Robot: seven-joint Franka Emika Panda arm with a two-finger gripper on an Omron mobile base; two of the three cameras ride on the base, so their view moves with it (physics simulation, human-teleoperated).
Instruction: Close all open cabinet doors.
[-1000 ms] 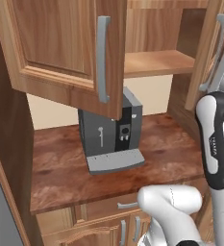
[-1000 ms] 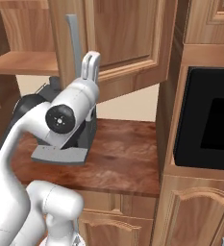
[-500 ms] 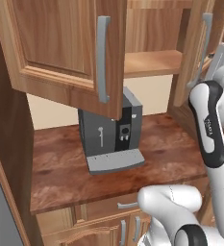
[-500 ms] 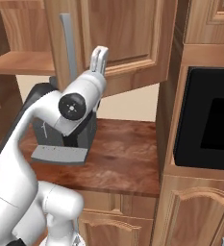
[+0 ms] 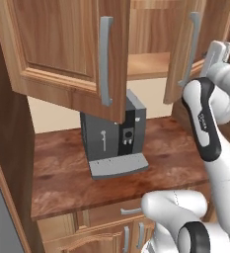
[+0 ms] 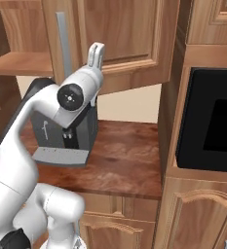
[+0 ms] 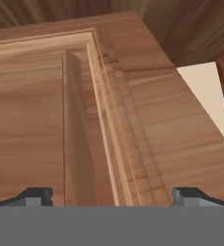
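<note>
- Brown wooden cabinet doors stand open above the tabletop [image 5: 62, 168]: the left door [image 5: 62, 54] and the right door [image 6: 129, 39], probably the one to push shut.
- Grey coffee machine [image 5: 114, 141] sits below the doors.
- Fingers [image 6: 96, 53] spread wide, empty, raised near the right door's panel.

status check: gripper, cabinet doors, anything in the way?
Two-finger gripper open, holding nothing, raised at the right brown wooden cabinet door. That door and the left brown wooden cabinet door both open. Grey coffee machine below on counter, nothing blocking.
</note>
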